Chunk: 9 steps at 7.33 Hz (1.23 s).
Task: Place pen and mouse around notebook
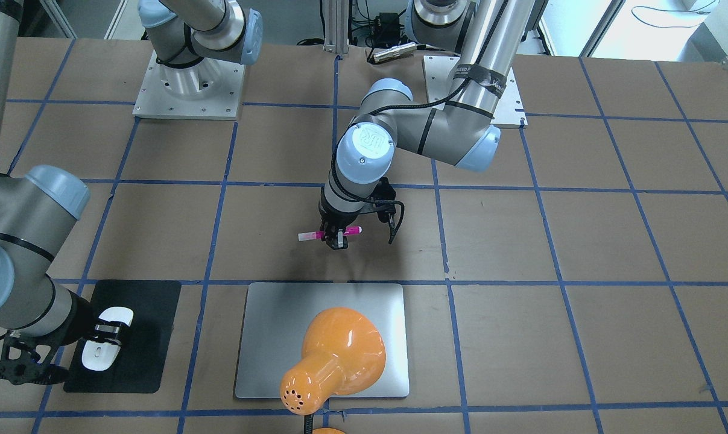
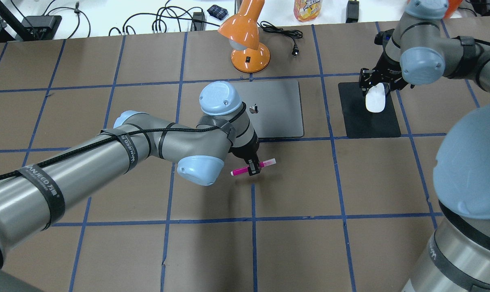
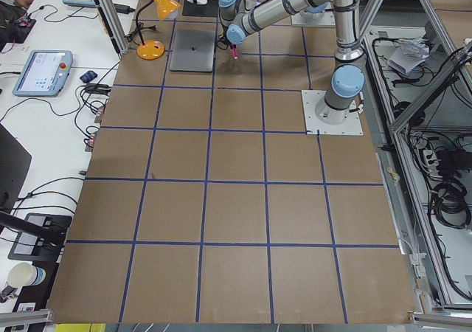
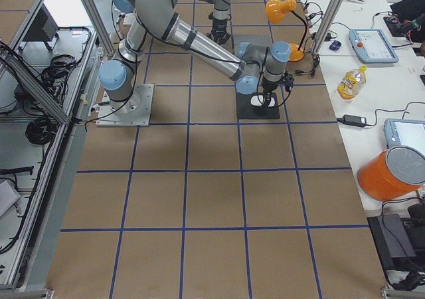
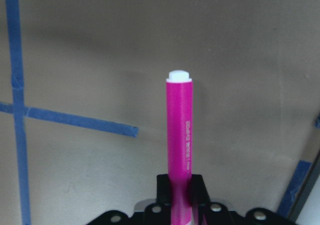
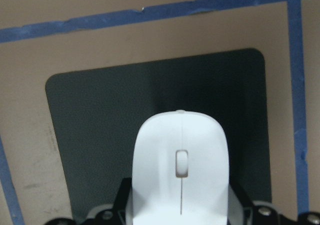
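In the front-facing view, the left gripper (image 1: 338,240) is holding the pen (image 1: 353,230) with its fingers shut near the pen's middle. The pink body is sticking out on one side and the pale end on the other. The pen is lying level on the robot's side of the notebook (image 1: 279,325), apart from it, with a blue tape line (image 1: 400,282) between them. An orange lamp (image 1: 339,346) is covering part of the notebook here. The right gripper (image 1: 107,333) is clamping the mouse (image 1: 95,357) across its width, over the black mat (image 1: 146,337) that is lying beside the notebook without touching it.

In the overhead view, the pen is again crossing the left fingers at a slight slant, near the notebook's closer edge. The mouse is pointing out from the right fingers over the mat.

In both side views the grippers are too small to show the fingers.

In the left wrist view, the pen is running straight out from between the two black fingers, its white end pointing away. It is probably hanging a little above the table (image 5: 250,60), but the gap is hard to judge.

In the right wrist view, the rear of the mouse is sitting between the fingers and its front is reaching out over the mat. I cannot tell whether it is touching the mat.
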Each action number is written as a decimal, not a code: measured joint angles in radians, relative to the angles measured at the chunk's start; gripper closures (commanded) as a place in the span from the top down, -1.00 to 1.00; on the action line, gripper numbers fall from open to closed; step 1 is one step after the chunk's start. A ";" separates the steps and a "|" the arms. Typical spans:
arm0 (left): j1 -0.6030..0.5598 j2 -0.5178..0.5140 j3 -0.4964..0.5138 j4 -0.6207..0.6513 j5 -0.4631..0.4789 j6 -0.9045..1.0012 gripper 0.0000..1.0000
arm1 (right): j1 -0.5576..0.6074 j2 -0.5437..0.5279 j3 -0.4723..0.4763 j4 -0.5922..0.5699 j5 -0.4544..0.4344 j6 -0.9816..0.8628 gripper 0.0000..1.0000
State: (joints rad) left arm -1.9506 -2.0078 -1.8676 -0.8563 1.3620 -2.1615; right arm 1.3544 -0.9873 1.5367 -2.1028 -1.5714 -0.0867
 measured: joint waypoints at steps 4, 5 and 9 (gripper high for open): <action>-0.021 -0.018 -0.003 -0.014 0.070 0.043 0.92 | 0.006 0.000 0.068 -0.018 -0.009 -0.017 1.00; -0.022 -0.006 -0.003 -0.012 0.091 0.094 1.00 | 0.007 -0.003 0.067 -0.017 -0.008 -0.015 1.00; 0.005 0.039 0.023 -0.003 0.104 0.183 1.00 | 0.087 -0.163 0.007 0.148 -0.014 0.035 1.00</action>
State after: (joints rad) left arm -1.9451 -1.9685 -1.8449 -0.8595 1.4656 -1.9787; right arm 1.4411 -1.1503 1.5442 -1.9543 -1.5854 -0.0514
